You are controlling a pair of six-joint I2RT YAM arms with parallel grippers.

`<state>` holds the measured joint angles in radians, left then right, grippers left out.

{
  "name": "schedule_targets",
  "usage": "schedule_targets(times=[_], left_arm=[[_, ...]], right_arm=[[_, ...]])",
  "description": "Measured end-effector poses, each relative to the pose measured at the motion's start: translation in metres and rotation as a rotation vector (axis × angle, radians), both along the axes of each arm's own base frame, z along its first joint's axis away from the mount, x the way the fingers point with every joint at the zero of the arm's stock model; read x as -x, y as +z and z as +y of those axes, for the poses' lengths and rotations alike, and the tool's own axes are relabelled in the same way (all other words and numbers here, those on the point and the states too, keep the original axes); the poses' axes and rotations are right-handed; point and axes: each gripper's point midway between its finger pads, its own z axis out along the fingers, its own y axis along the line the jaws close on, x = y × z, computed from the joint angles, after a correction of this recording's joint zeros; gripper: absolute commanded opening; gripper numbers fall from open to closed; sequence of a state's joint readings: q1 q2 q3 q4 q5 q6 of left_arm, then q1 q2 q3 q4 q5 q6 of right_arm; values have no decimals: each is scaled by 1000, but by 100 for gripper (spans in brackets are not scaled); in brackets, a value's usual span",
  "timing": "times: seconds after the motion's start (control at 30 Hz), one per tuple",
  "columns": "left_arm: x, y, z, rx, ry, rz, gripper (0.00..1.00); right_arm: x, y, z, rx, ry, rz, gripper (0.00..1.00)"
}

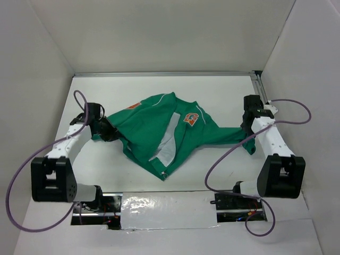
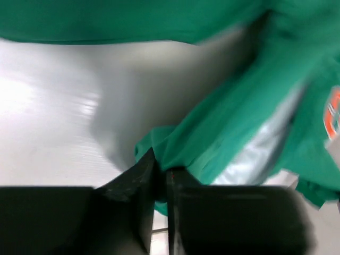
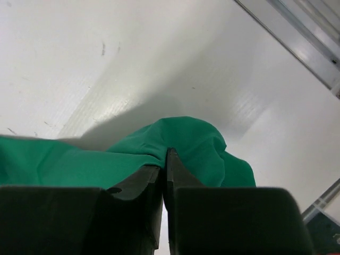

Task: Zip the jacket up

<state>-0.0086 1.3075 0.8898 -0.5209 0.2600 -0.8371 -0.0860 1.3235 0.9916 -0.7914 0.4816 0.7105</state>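
Note:
The green jacket [image 1: 159,133] lies crumpled and stretched across the middle of the table, its orange "G" patch [image 1: 190,119] facing up and grey lining [image 1: 167,143] showing at the open front. My left gripper [image 1: 106,129] is shut on the jacket's left end; the left wrist view shows green fabric [image 2: 212,133] pinched between the fingers [image 2: 139,175]. My right gripper [image 1: 248,134] is shut on the right sleeve end; the right wrist view shows fabric [image 3: 196,141] clamped between the fingers [image 3: 175,170]. The zipper's slider is not discernible.
White walls enclose the table on the left, back and right. A metal rail [image 1: 164,74] runs along the back edge and another [image 1: 259,87] down the right side. The arm bases [image 1: 101,204] sit at the near edge with purple cables [image 1: 16,186].

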Motion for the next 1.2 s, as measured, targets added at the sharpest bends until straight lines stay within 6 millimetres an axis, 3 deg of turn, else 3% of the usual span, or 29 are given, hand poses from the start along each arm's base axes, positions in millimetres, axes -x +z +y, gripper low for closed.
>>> schedule_targets(times=[0.03, 0.07, 0.1, 0.13, 0.23, 0.37, 0.47, 0.57, 0.67, 0.83, 0.93, 0.97, 1.07, 1.13, 1.2], left_arm=[[2, -12, 6, 0, 31, 57, 71], [4, -22, 11, -8, 50, 98, 99], [6, -30, 17, -14, 82, 138, 99], [8, -34, 20, -20, 103, 169, 99], [11, -34, 20, -33, 113, 195, 99], [5, -14, -12, -58, 2, 119, 99], [2, 14, -46, -78, -116, 25, 99], [-5, 38, -74, -70, -238, -90, 99], [-11, 42, -89, -36, -337, -143, 99], [-26, 10, -103, -42, -430, -95, 99], [-27, -12, -106, -39, -460, -58, 99], [-26, -19, -107, -32, -472, -47, 99], [-21, -40, -109, -16, -489, 1, 99], [-19, -54, -111, -5, -498, 26, 99], [-13, -68, -115, 22, -515, 49, 99]], right_arm=[[-6, 1, 0, -1, 5, -1, 26], [-10, 2, 0, -2, 16, -3, 41], [-14, 3, 2, -7, 34, -8, 67], [-16, 4, 5, -11, 53, -12, 80], [-21, 9, 21, -16, 142, -20, 100], [-26, 26, 79, -55, 347, -92, 100], [-15, 40, 139, -139, 542, -183, 100], [2, 33, 189, -268, 685, -225, 100], [18, 3, 218, -369, 724, -150, 97], [8, -44, 226, -395, 635, 19, 94], [-4, -62, 226, -400, 573, 71, 70], [-8, -67, 223, -403, 546, 81, 48], [-23, -79, 206, -403, 456, 107, 29], [-37, -85, 193, -399, 406, 121, 6], [-52, -89, 183, -399, 372, 121, 0]])
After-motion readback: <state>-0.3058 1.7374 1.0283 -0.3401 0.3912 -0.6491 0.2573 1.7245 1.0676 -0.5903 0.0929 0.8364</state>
